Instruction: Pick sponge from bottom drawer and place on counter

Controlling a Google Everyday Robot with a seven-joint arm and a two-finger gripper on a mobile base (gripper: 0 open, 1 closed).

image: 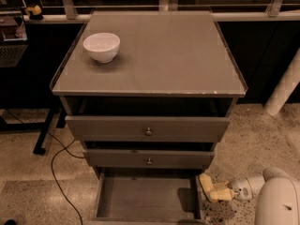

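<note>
The bottom drawer (140, 198) stands pulled open under two knobbed drawers, and its flat grey floor lies bare. My gripper (211, 189), cream-yellow at its tip, hangs low just outside the drawer's right wall, on a white arm (276, 200) that comes in from the lower right. I see no sponge lying in the drawer or on the counter (159, 55). I cannot make out a sponge apart from the yellow gripper tip.
A white bowl (101, 46) stands on the counter's back left. The top drawer (147, 128) and middle drawer (149, 159) are slightly ajar. A black cable (58, 172) runs over the floor at left. A white post (283, 88) stands at right.
</note>
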